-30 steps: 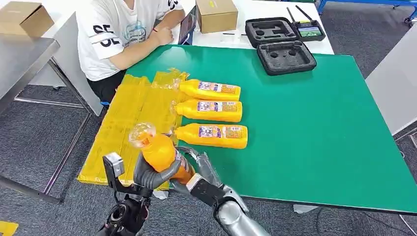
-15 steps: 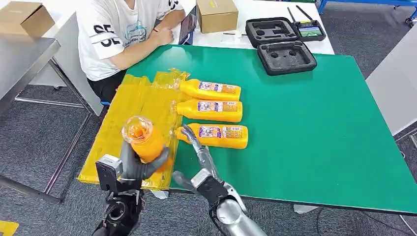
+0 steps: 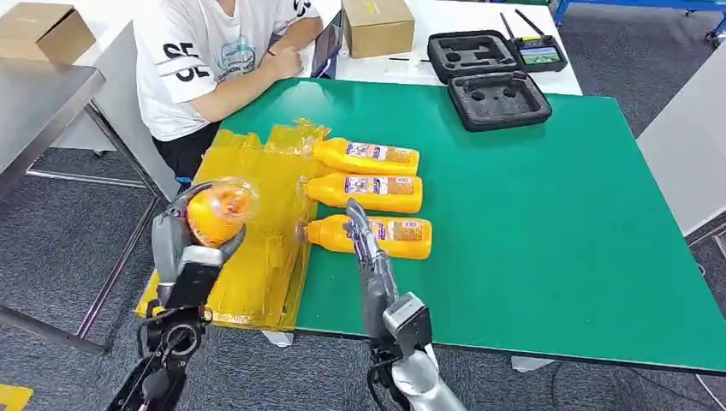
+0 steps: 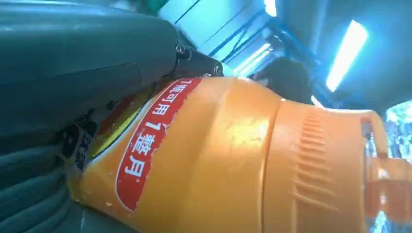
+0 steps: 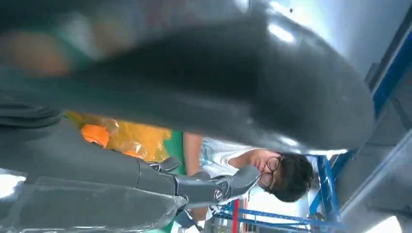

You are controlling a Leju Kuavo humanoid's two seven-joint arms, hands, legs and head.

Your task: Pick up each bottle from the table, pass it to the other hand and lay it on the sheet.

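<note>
Orange bottle (image 3: 219,211) wrapped in left hand (image 3: 184,244) fingers; right hand (image 3: 366,248) fingers straight, apart, empty.

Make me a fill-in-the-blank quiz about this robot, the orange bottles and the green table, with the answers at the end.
1. The robot's left hand holds one orange plastic bottle above the crinkled ____ sheet.
2. ____ more orange bottles lie side by side on the green table.
3. The right hand reaches over the ____ of those lying bottles, holding nothing.
4. The black foam case sits at the table's ____ edge.

Missing words: yellow; three; nearest; far
</note>
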